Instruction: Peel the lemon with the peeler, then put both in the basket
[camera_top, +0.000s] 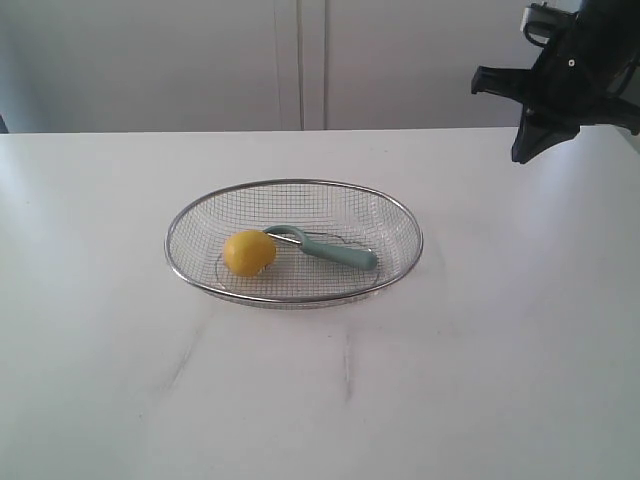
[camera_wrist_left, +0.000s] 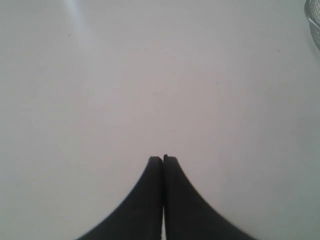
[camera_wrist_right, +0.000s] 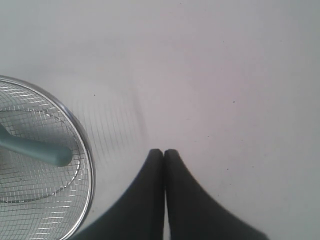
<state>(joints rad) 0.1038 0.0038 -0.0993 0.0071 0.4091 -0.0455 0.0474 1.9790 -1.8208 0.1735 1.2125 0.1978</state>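
While in the basket (camera_top: 330, 204), lemon (camera_top: 249, 252) beside peeler (camera_top: 337, 252), white table (camera_top: 500, 360) around

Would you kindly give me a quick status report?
Left gripper shut, empty. Right gripper shut, empty. Lemon and peeler in basket. Nothing in the way.

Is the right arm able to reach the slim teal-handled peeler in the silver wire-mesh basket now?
Probably yes. The slim teal-handled peeler lies uncovered in the shallow silver wire-mesh basket, its handle on that arm's side, with nothing above it. The right tool is shut, so it must open first.
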